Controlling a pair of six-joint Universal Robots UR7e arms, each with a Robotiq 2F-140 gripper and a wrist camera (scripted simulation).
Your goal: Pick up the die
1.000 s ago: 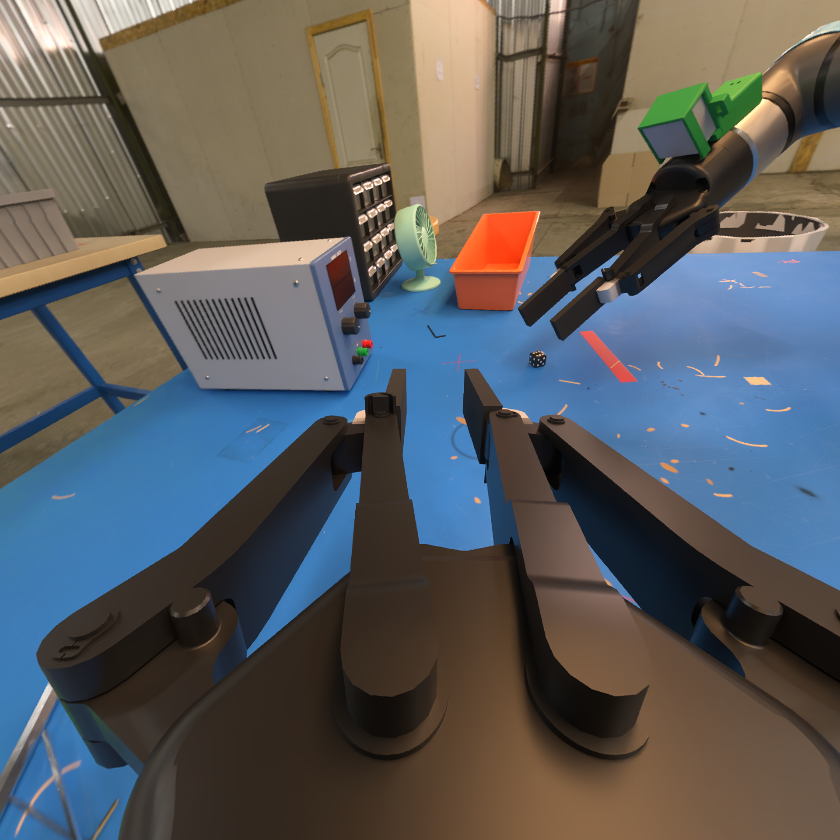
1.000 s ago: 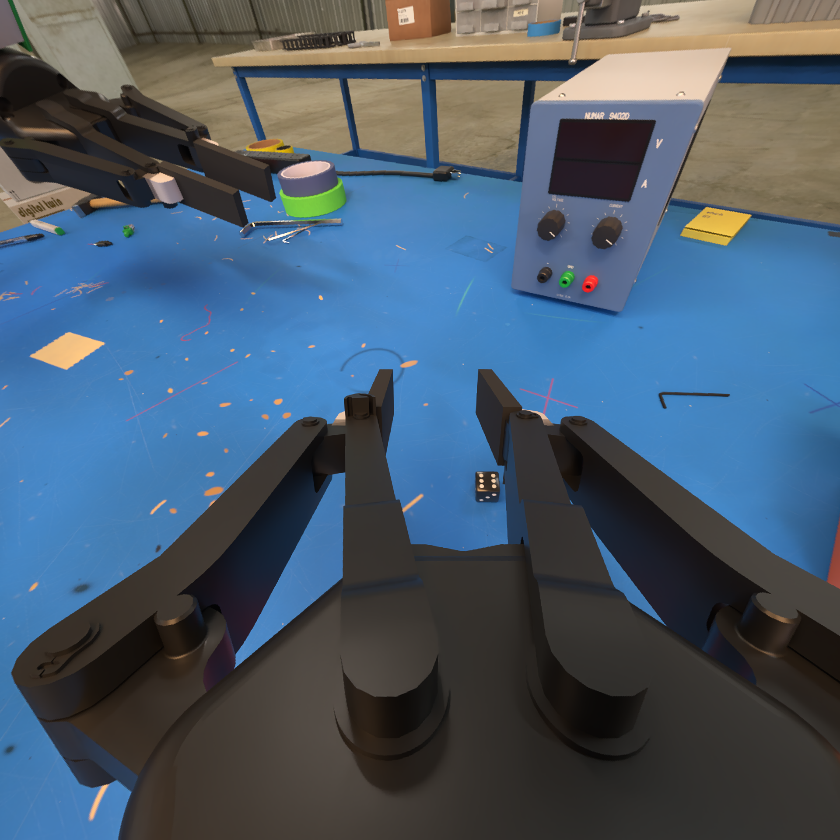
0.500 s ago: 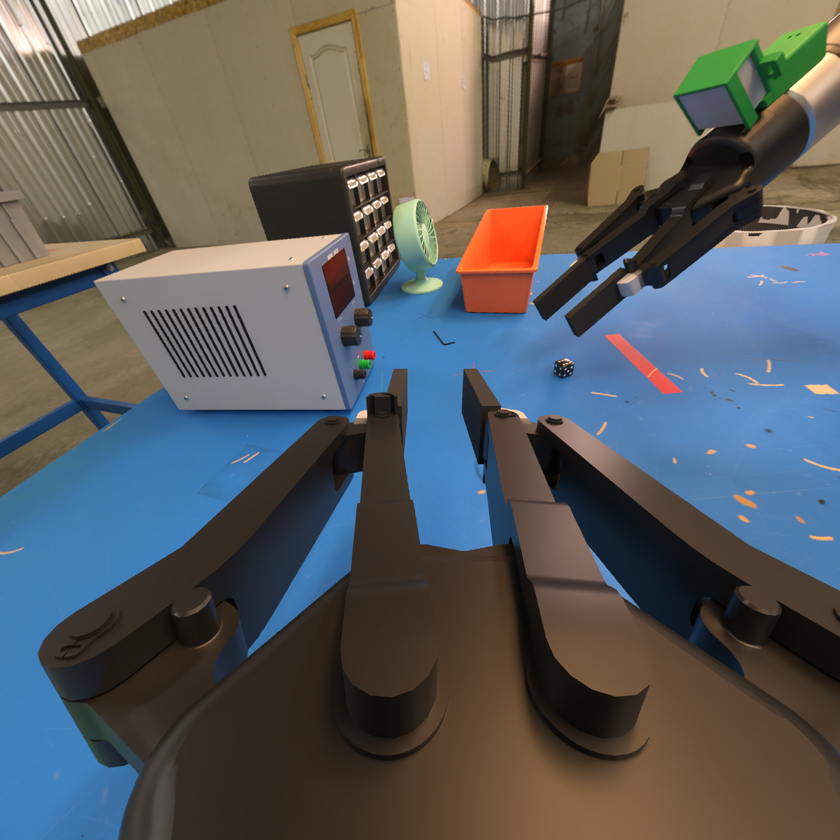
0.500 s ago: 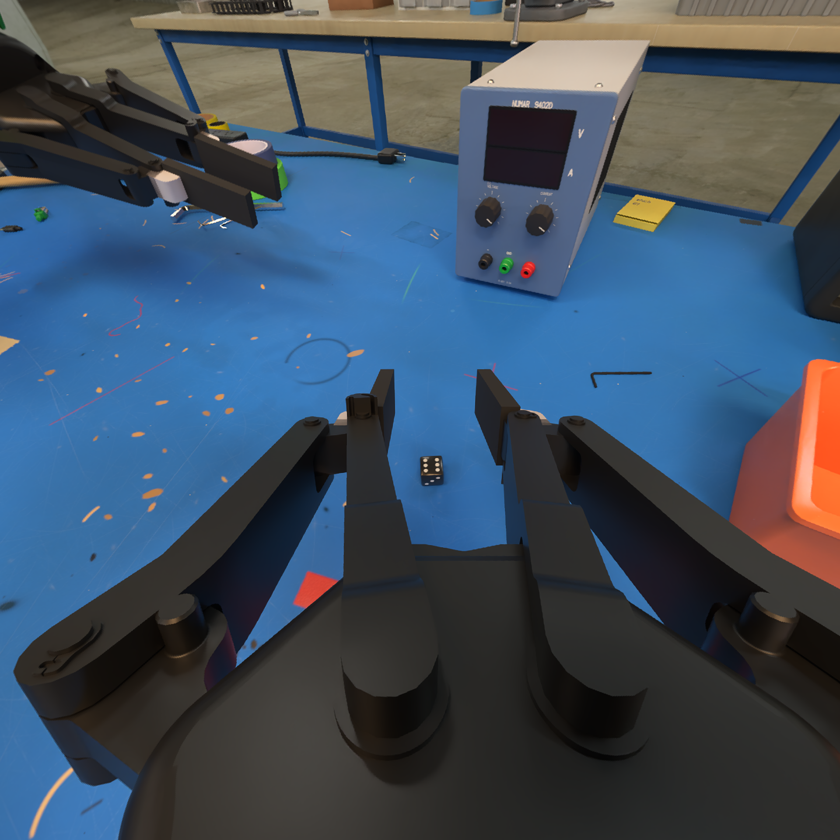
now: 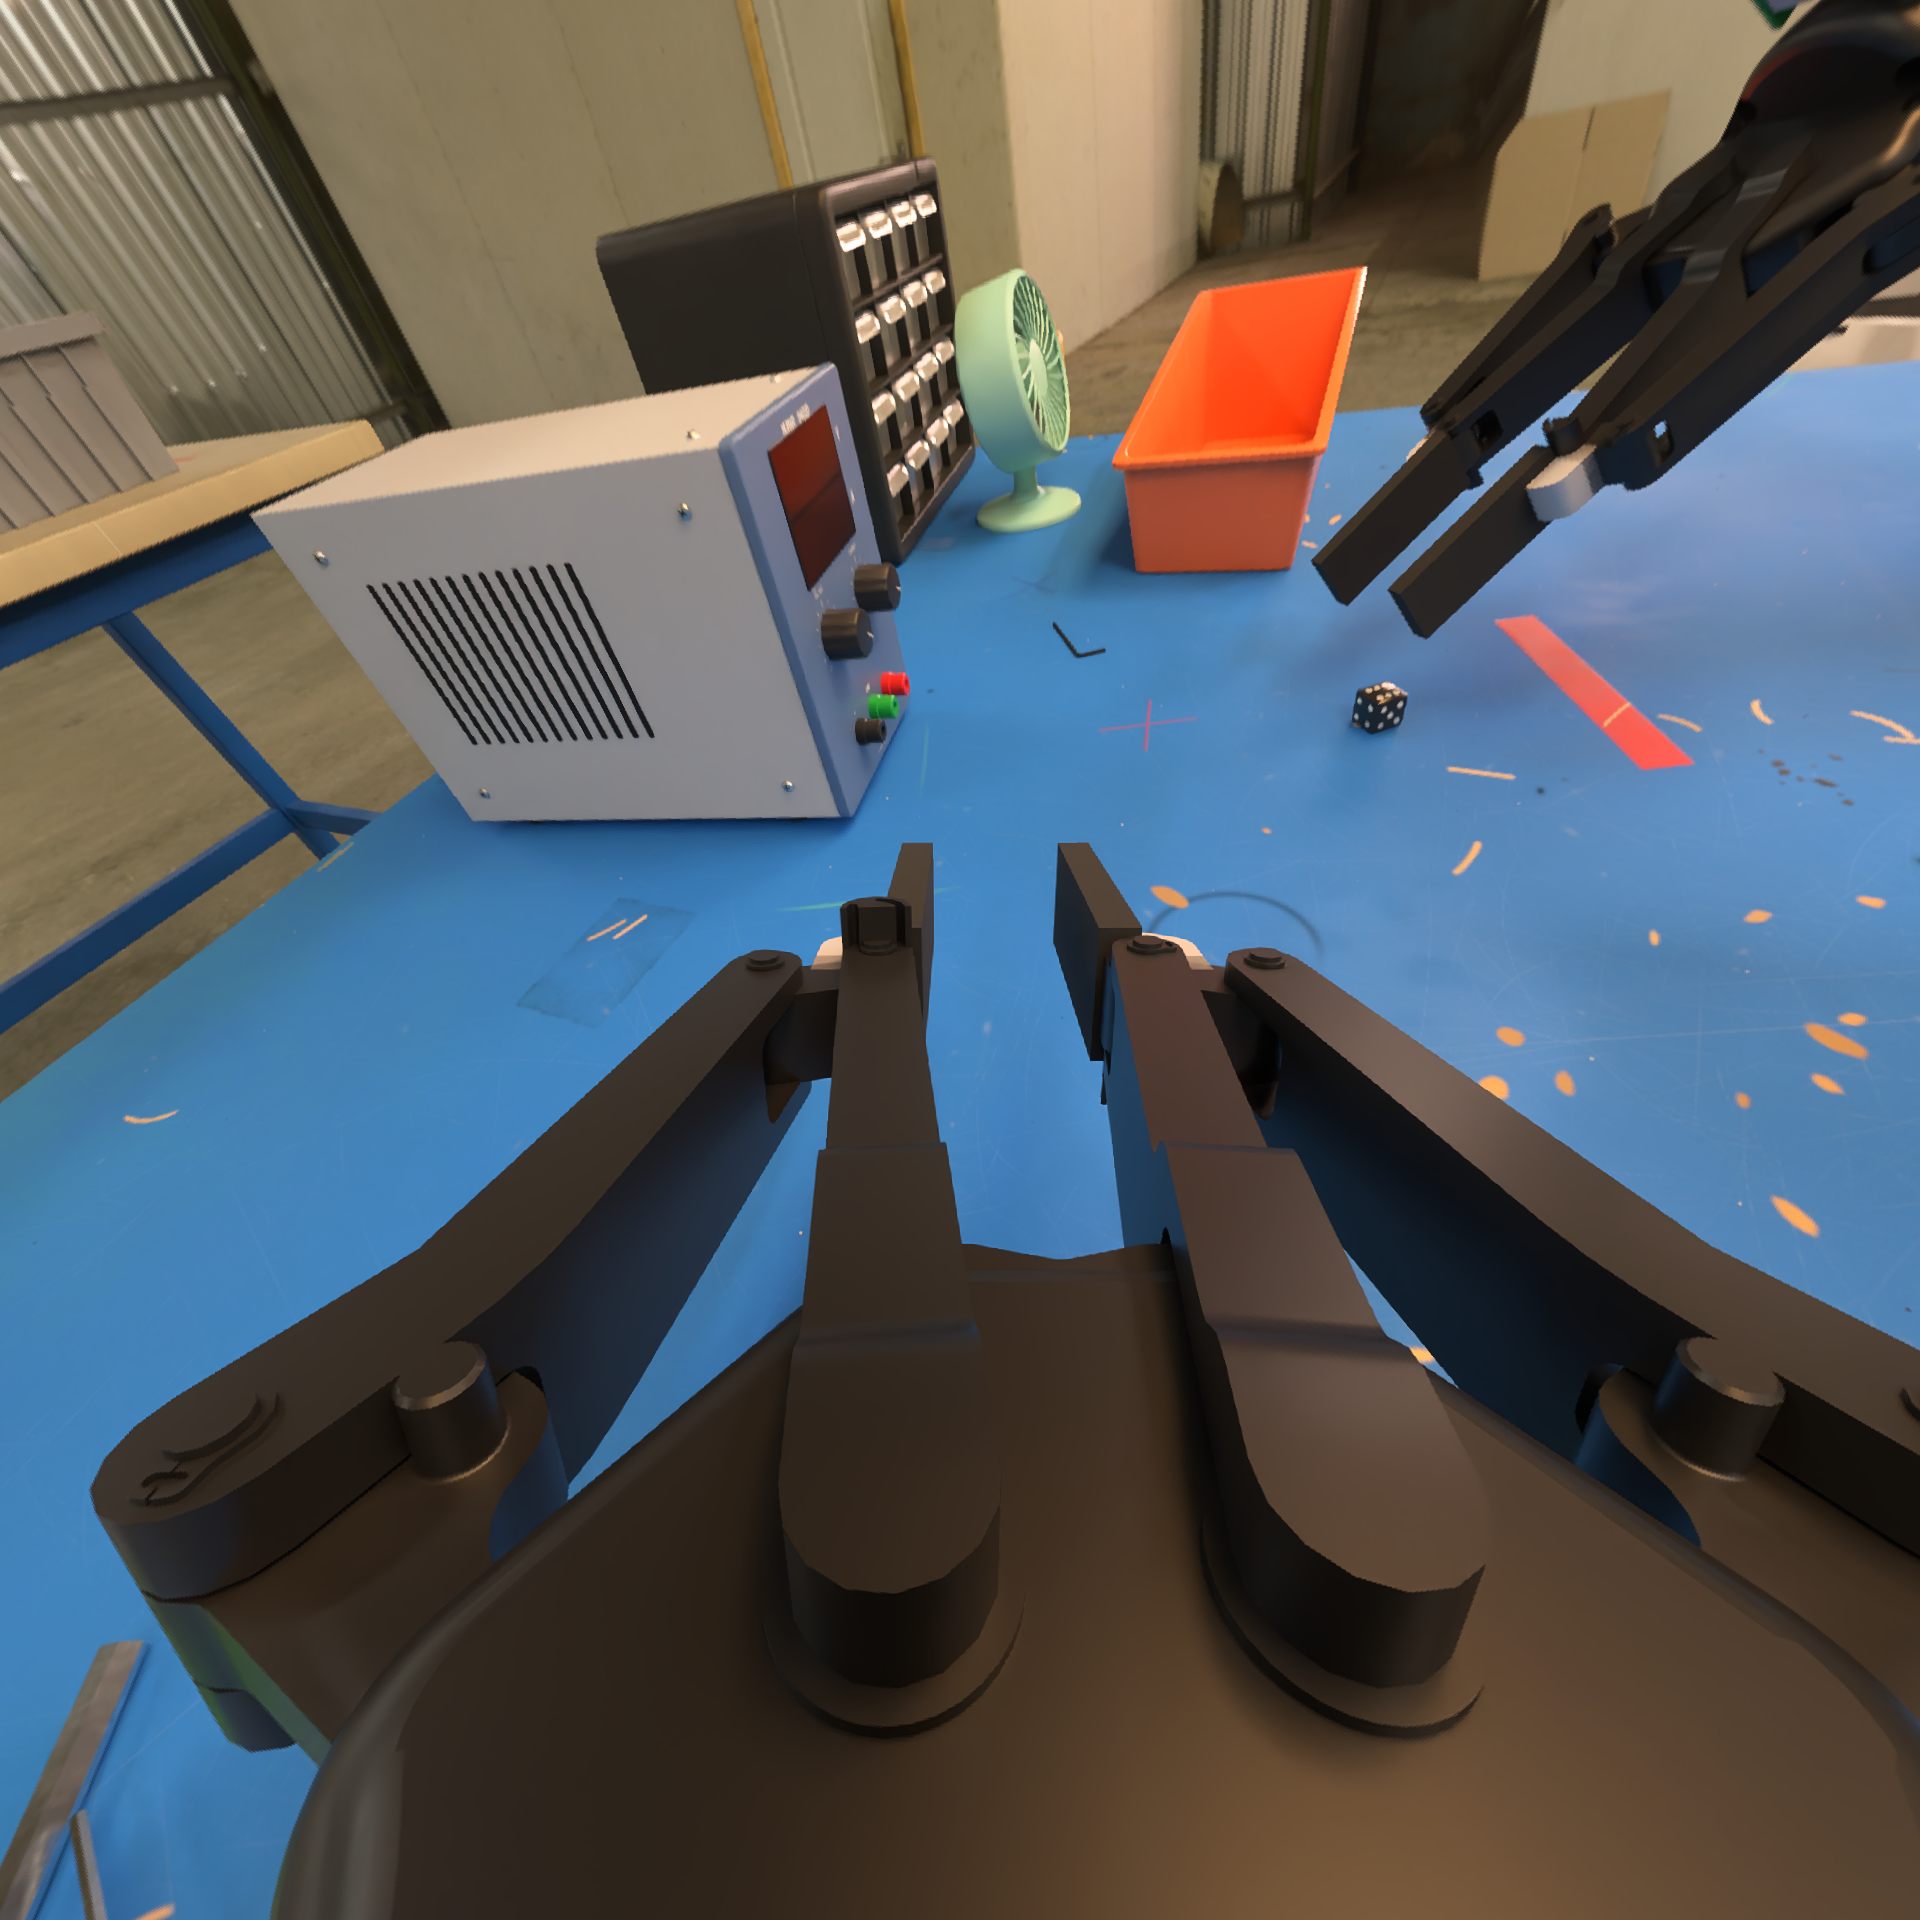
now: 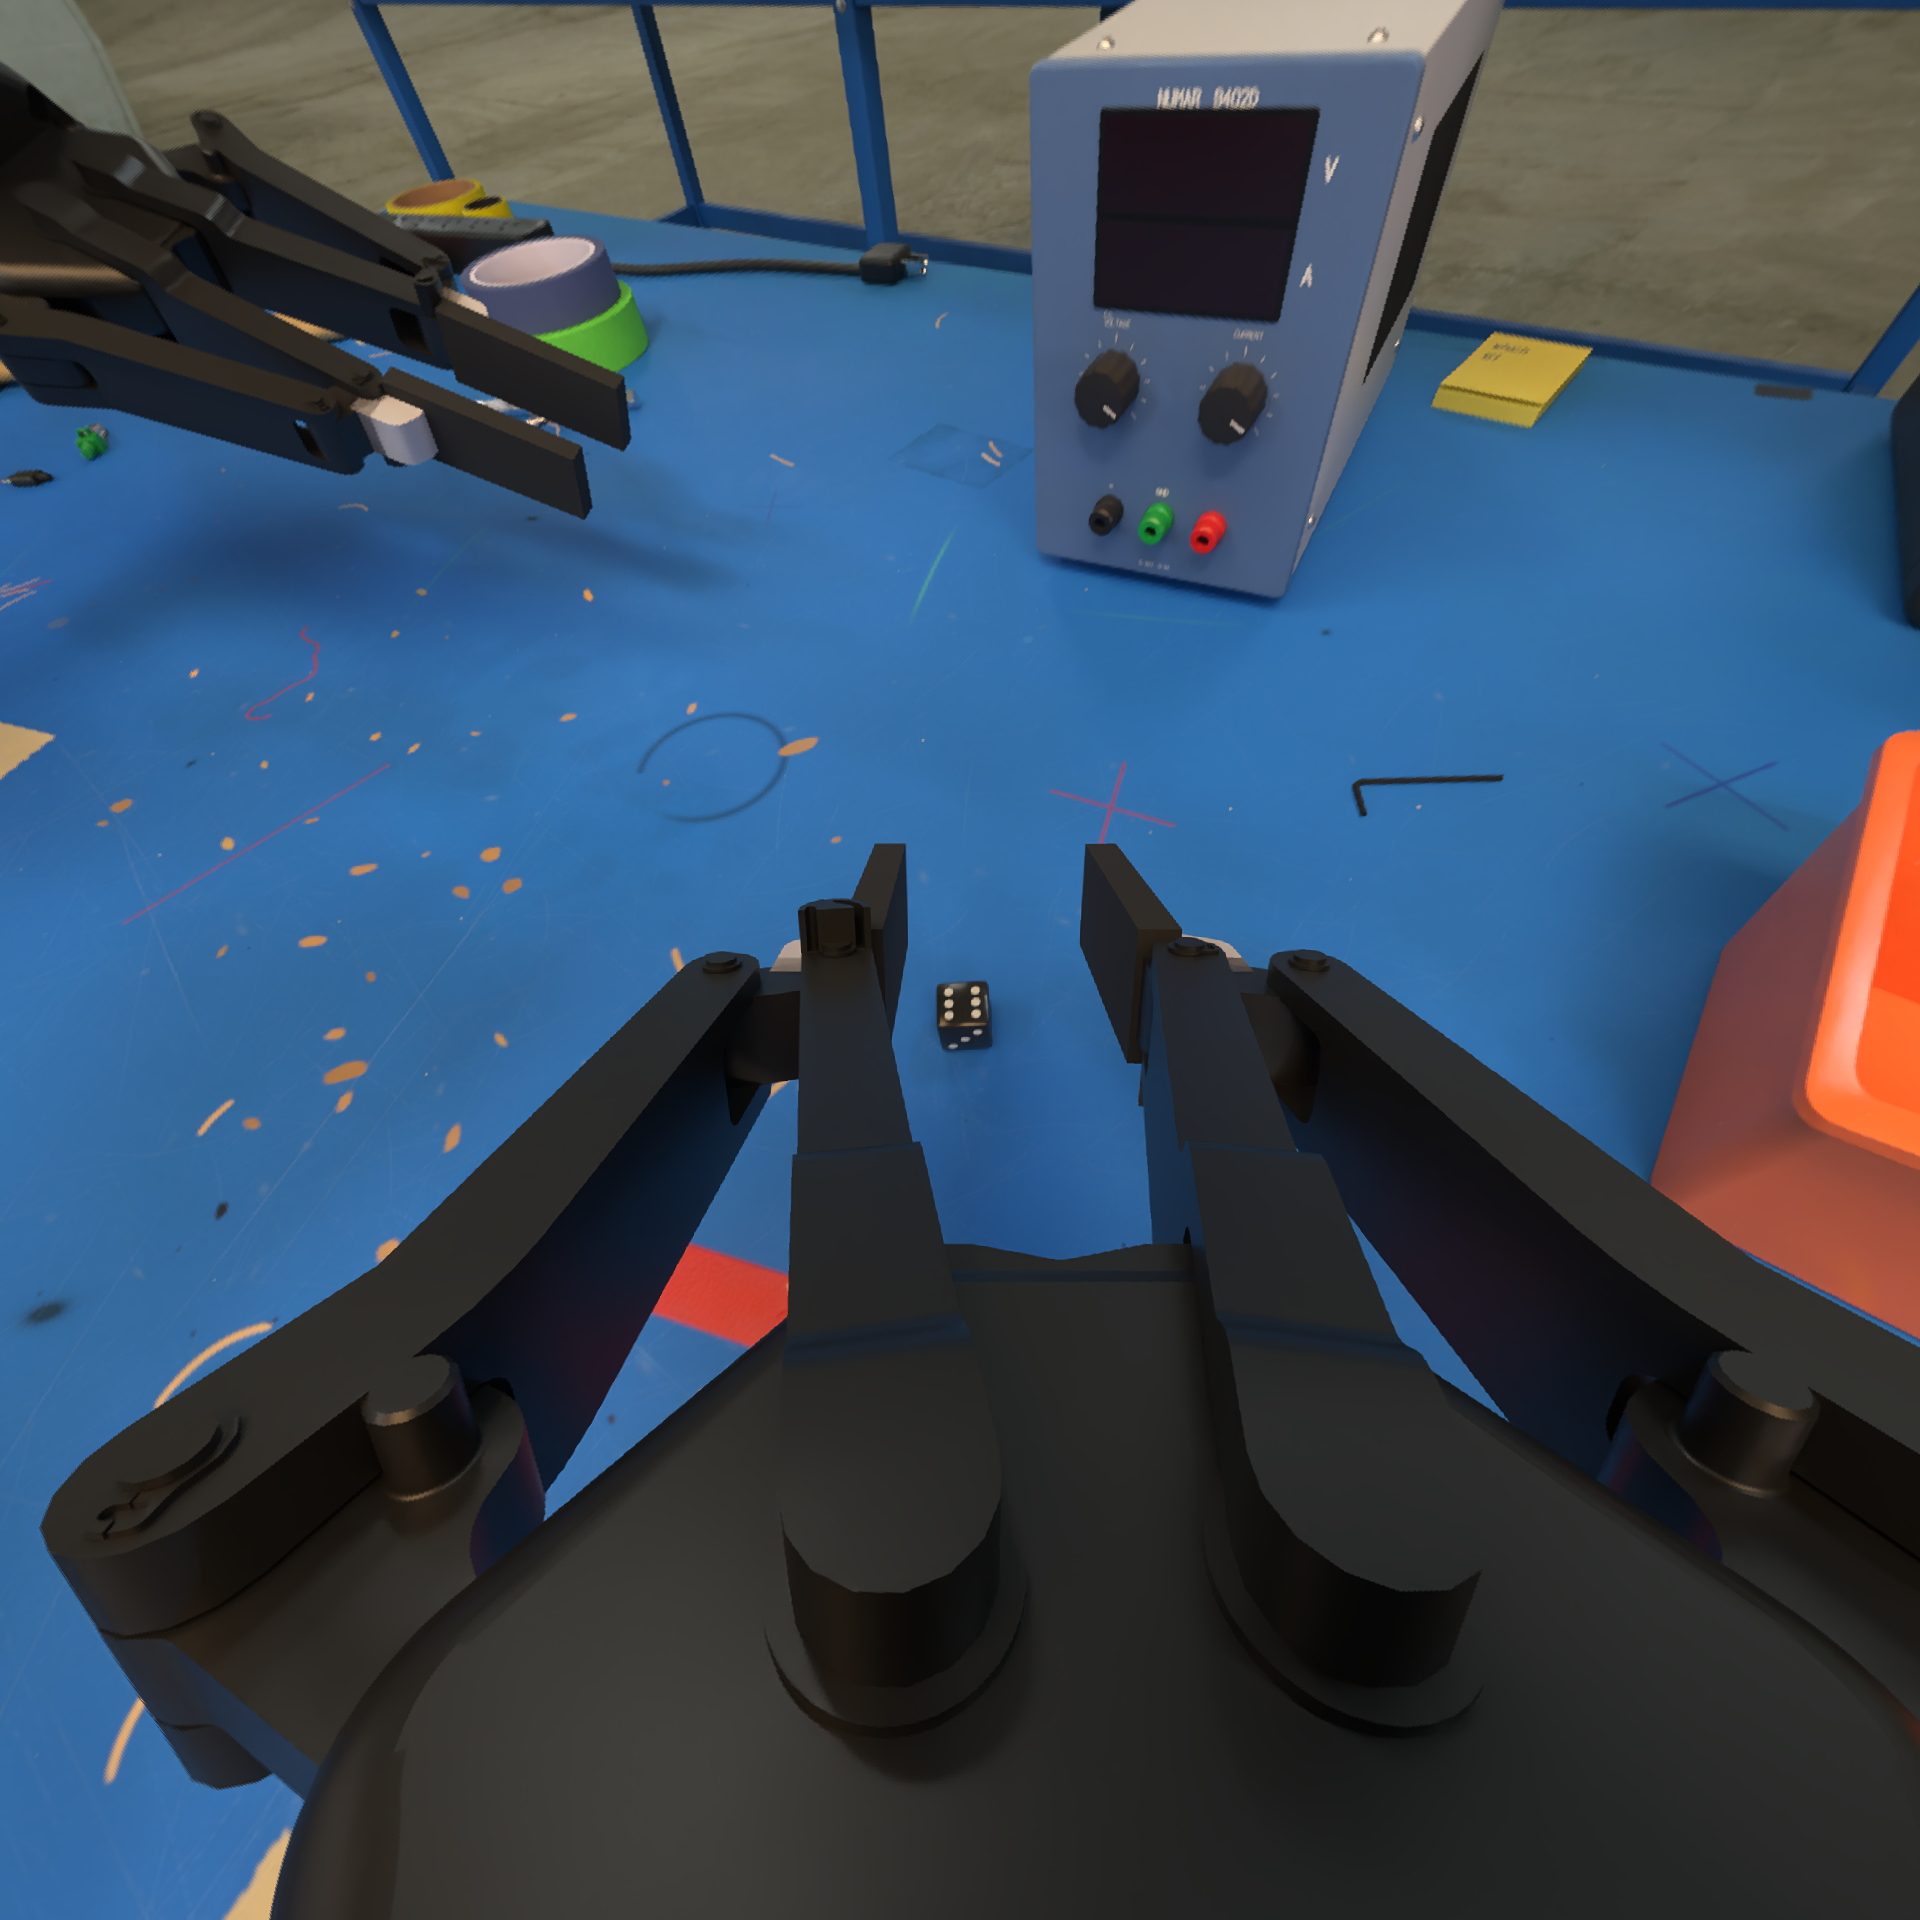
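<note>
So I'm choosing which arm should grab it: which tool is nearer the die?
Right. The right tool hangs open just above the die, which shows between its fingers. The left tool, also open, is farther back across the blue table, with the die well ahead to its right.

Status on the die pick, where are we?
Done: the right hand is open and lined up over the die, which shows between its fingers, nearer one side.
In hand: nothing gripped; the die sits on the blue table with the fingers above it.
Left: descend, close, lift. The left hand is open, away from the die.
</note>
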